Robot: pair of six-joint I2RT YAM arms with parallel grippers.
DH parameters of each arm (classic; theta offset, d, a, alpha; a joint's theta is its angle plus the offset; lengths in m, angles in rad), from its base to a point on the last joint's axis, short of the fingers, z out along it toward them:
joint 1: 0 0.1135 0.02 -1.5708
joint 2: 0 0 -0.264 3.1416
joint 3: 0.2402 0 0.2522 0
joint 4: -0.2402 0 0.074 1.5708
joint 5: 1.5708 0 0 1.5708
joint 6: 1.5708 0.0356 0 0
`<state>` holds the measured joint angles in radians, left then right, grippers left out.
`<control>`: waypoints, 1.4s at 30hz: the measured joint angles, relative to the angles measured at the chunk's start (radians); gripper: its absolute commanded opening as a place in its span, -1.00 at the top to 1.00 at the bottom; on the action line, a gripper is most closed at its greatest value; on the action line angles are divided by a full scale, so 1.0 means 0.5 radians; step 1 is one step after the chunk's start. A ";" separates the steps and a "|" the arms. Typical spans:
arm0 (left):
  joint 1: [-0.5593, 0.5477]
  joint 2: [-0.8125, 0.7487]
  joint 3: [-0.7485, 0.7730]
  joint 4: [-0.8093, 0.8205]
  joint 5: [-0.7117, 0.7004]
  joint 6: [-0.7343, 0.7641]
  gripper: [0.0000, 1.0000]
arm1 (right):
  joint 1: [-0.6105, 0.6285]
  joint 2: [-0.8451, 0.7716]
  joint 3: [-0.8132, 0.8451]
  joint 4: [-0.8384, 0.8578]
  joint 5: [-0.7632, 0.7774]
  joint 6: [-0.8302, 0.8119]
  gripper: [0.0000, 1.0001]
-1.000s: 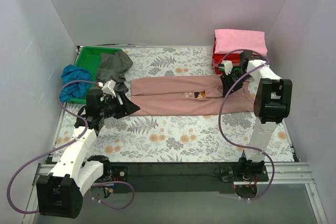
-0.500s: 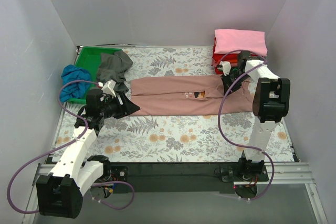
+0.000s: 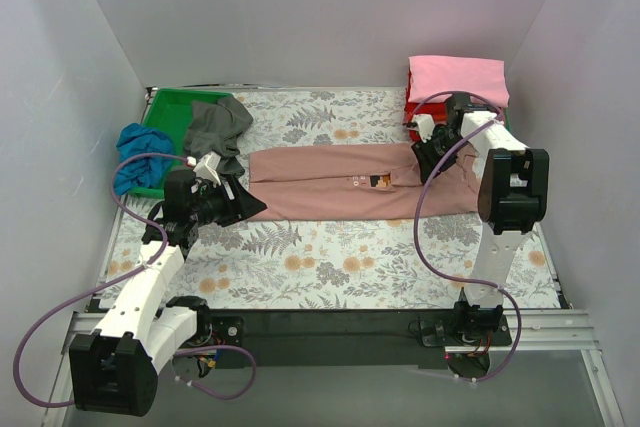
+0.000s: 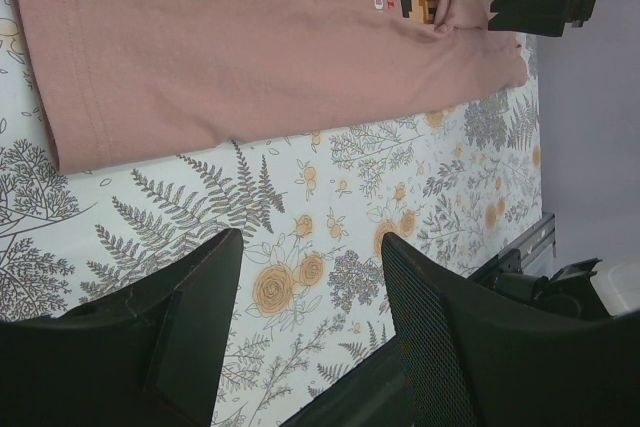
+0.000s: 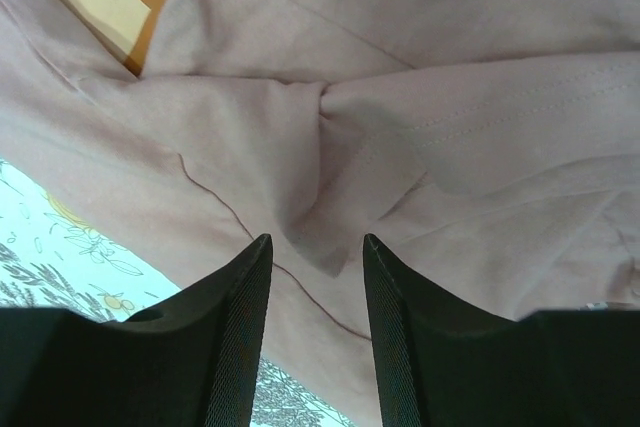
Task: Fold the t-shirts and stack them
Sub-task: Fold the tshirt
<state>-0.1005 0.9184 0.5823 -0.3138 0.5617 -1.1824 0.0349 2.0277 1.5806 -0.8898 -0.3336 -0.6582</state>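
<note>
Top camera: fixed high behind the arm bases, looked down and forward over the whole floral covering (image 3: 330,267) to the far wall. Widest view.

Left wrist camera: rode low at the near left and faced right across the covering. The left gripper (image 4: 310,242) sat at its lower edge, with the dusty-pink t-shirt (image 4: 250,47) lengthwise above.

Right wrist camera: far right, very close, looked straight onto that shirt past the right gripper (image 5: 315,239).

All three caught the shirt's pixel graphic (image 5: 108,2).
</note>
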 measured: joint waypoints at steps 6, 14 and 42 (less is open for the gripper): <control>0.000 0.000 0.000 0.000 0.001 0.000 -0.13 | 0.000 0.001 0.000 -0.001 0.083 -0.008 0.03; 0.000 0.000 0.000 0.000 0.000 0.000 -0.13 | 0.011 0.005 0.000 -0.001 0.093 -0.014 0.16; 0.000 0.000 0.000 0.000 0.000 0.000 -0.13 | 0.084 0.098 0.148 -0.070 0.085 -0.005 0.97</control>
<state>-0.1005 0.9184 0.5823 -0.3138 0.5617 -1.1824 0.0769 2.0766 1.6547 -0.9249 -0.2909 -0.6609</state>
